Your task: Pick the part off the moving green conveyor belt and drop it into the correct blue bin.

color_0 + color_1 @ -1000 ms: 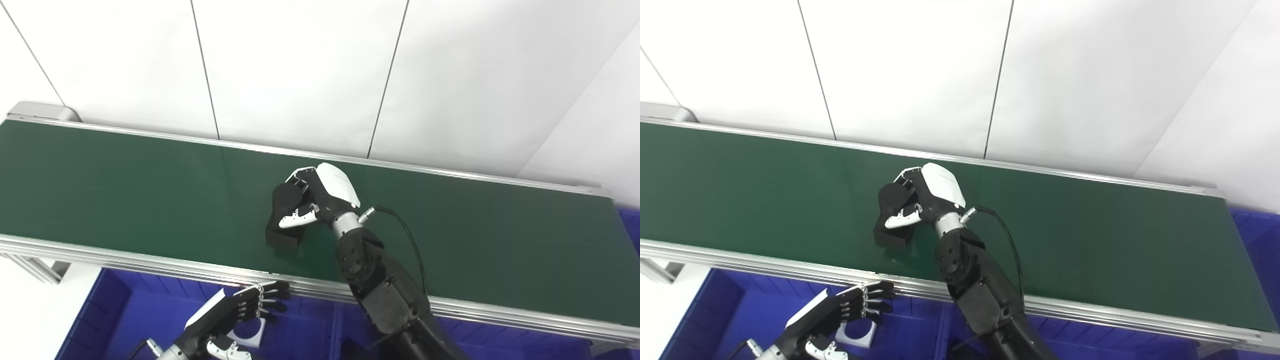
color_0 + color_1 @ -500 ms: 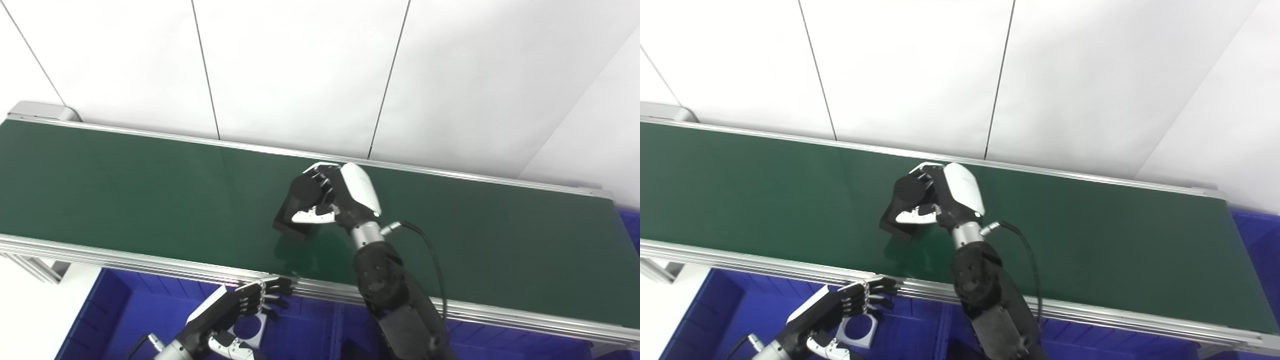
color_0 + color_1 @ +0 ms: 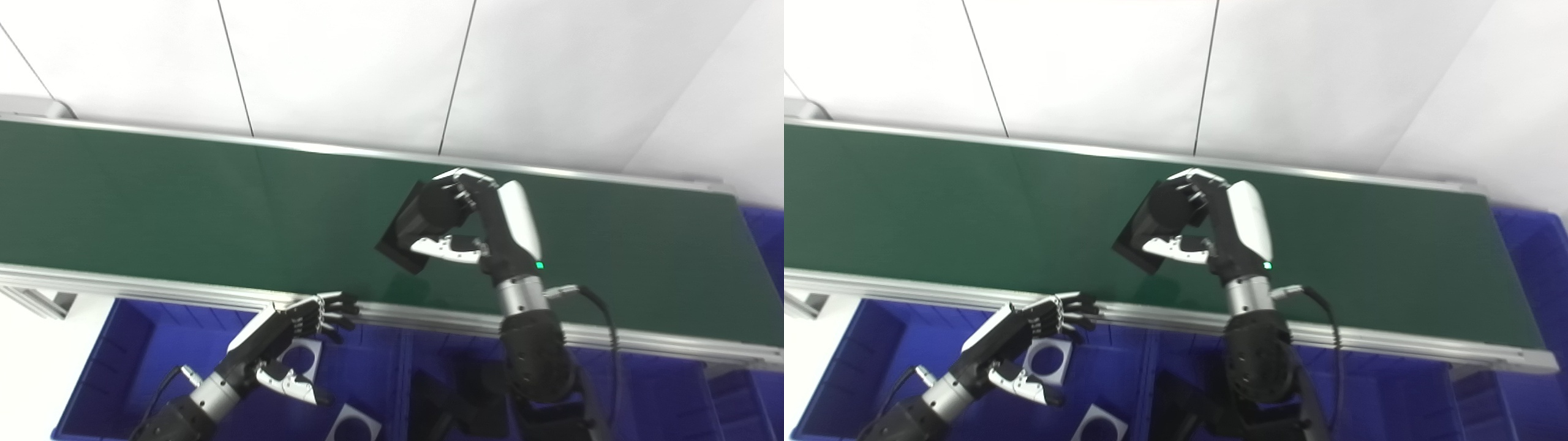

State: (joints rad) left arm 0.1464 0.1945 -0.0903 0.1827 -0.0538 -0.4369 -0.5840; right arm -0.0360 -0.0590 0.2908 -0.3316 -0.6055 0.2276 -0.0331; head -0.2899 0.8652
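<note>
The black part [image 3: 416,229] is clamped between fingers and thumb of the right hand [image 3: 484,233], raised off the green conveyor belt [image 3: 153,202] for transfer. The left hand [image 3: 288,334] is held open, empty, over the blue bin [image 3: 122,331].

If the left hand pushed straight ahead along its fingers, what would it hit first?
Probably the conveyor's near rail. The left hand is open over the left blue bin, and its fingers already overlap that rail's edge in both views; depth is unclear, so contact can't be confirmed.

Factory-style lab: conveyor belt [image 3: 153,202], blue bins [image 3: 141,343]
</note>
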